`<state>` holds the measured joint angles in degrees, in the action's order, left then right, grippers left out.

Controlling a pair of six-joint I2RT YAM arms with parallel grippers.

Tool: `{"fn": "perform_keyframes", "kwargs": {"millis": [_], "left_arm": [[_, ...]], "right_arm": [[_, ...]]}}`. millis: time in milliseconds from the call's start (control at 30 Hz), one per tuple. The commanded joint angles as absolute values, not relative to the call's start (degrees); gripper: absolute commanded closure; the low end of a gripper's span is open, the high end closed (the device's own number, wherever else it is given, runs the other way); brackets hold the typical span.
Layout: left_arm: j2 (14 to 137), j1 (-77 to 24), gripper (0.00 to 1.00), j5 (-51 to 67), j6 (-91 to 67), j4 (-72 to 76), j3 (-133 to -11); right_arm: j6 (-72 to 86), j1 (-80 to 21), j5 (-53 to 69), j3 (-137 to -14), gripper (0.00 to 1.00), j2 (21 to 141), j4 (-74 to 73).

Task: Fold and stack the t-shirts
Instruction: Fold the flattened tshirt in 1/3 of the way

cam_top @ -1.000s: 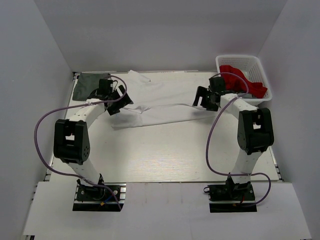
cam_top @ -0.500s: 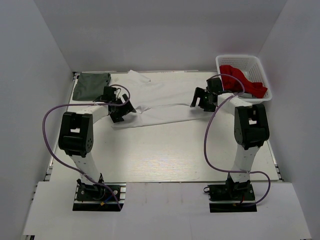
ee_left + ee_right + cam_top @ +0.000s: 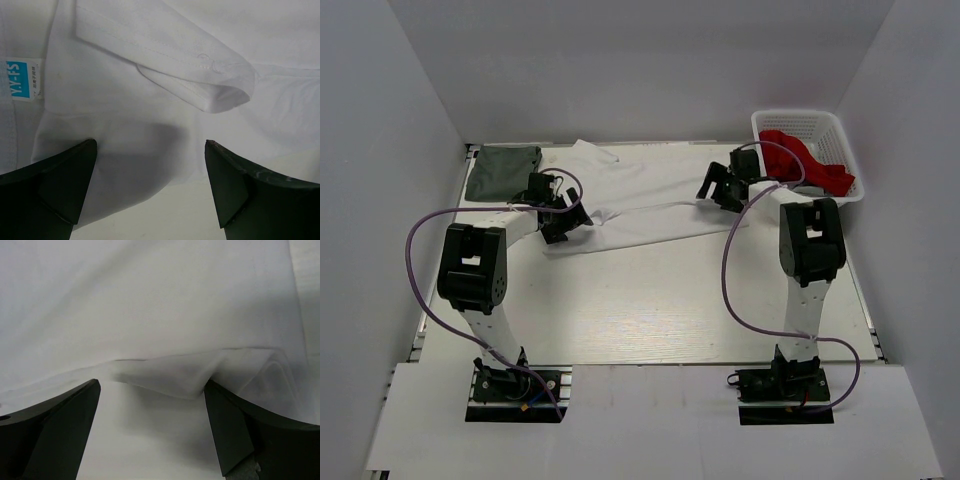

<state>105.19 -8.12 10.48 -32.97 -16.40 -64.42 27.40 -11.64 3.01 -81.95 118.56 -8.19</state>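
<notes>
White t-shirt cloth fills both wrist views. The left gripper hangs over its left end, fingers wide apart and empty, near a folded sleeve and a blue label unseen from above. The right gripper, equally spread, holds nothing at its right hem. Only the top view shows a grey shirt left of it and a basket with a red shirt to its right.

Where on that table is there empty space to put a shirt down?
The widest bare patch is the near half of the table, between the left arm and right arm, nearer than the white t-shirt. The far side is crowded: grey shirt left, basket right.
</notes>
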Motion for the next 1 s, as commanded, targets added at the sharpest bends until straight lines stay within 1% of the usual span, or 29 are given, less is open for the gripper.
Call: {"fn": "perform_keyframes", "kwargs": {"millis": [0,200,233,300,333,433,533,600,633,667,700,767,867,967], "left_arm": [[107.75,-8.09,0.0,6.5,-30.67,-18.98,-62.31],[107.75,-7.04,0.0,4.66,-30.15,-20.74,-62.31],[107.14,-7.03,0.0,3.96,-29.54,-21.35,-62.31],[107.14,-7.03,0.0,2.55,-29.01,-21.36,-62.31],[106.62,-7.03,0.0,1.94,-29.0,-22.05,-62.31],[106.08,-7.03,0.0,1.93,-28.39,-22.59,-62.31],[105.03,-7.55,0.0,2.46,-28.39,-21.98,-62.31],[105.03,-7.56,0.0,2.46,-28.39,-21.97,-62.31],[104.51,-8.08,0.0,3.24,-28.39,-21.97,-62.31],[104.5,-8.09,0.0,3.77,-28.39,-21.36,-61.79],[104.5,-8.09,0.0,4.3,-28.39,-21.36,-61.79],[104.5,-8.09,0.0,4.83,-28.39,-21.36,-61.26],[103.36,-8.09,0.0,4.31,-28.39,-20.75,-60.12],[102.74,-8.09,0.0,4.31,-28.92,-20.13,-58.71]], "right_arm": [[33.12,-11.16,2.12,-85.95,0.1,120.32,-0.71],[39.1,-10.63,-3.95,-92.02,0.1,125.5,-0.7],[39.37,-10.37,-4.83,-95.15,0.1,126.38,-1.49],[39.46,-10.28,-5.01,-97.9,0.1,129.7,-2.63],[39.55,-10.02,-5.01,-101.48,0.1,130.6,-4.99],[37.36,-10.11,-3.52,-103.01,0.1,131.23,-5.63],[33.33,-10.98,-3.08,-100.12,0.1,127.19,-4.75],[31.38,-11.34,-2.29,-95.65,0.1,123.76,-5.01],[29.03,-11.95,-2.46,-94.06,0.1,119.92,-5.01],[28.48,-12.56,-2.63,-89.34,0.1,118.75,-4.57],[27.95,-12.83,-4.81,-87.99,0.1,115.43,-4.48],[25.41,-13.8,-6.41,-83.88,0.1,113.65,-5.53],[23.73,-15.2,-8.61,-81.4,0.1,110.75,-8.08],[23.2,-16.08,-8.17,-76.74,0.1,109.77,-6.95]]}}
